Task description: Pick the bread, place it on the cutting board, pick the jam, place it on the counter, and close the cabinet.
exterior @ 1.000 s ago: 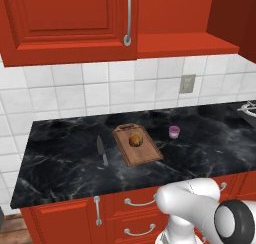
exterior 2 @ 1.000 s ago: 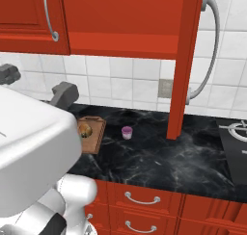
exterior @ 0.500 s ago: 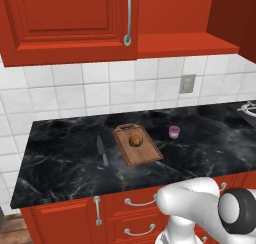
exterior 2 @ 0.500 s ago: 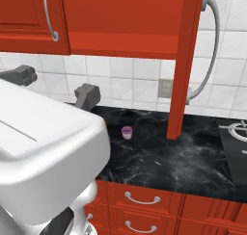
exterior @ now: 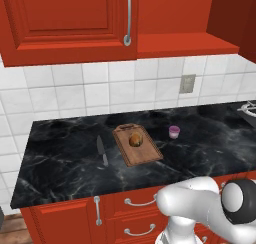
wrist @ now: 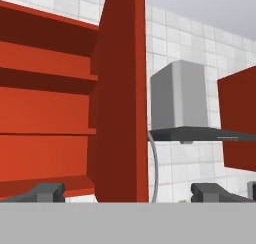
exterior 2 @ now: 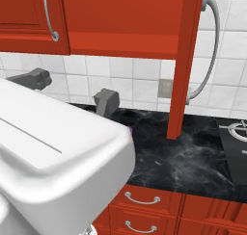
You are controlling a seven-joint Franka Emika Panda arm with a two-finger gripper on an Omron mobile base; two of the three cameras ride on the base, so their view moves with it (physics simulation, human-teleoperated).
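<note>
Up high goes my hand point(wrist: 127, 193), with its two grey fingertips point(wrist: 45, 192) spread wide apart and nothing between them, so it is open and empty. Between them, in the middle of the hand view, I see the thin edge of the open cabinet point(wrist: 120, 98) door, with red shelves to the left. Low in the left base view, the bread point(exterior: 135, 139) already sits on the cutting board point(exterior: 145, 155), and the jam point(exterior: 174, 132) stands on the counter point(exterior: 60, 158) just to the right of the board. So I think only closing the door is left. To do it well, I should press one finger flat on the door's face and push slowly, following its swing until it shuts.
</note>
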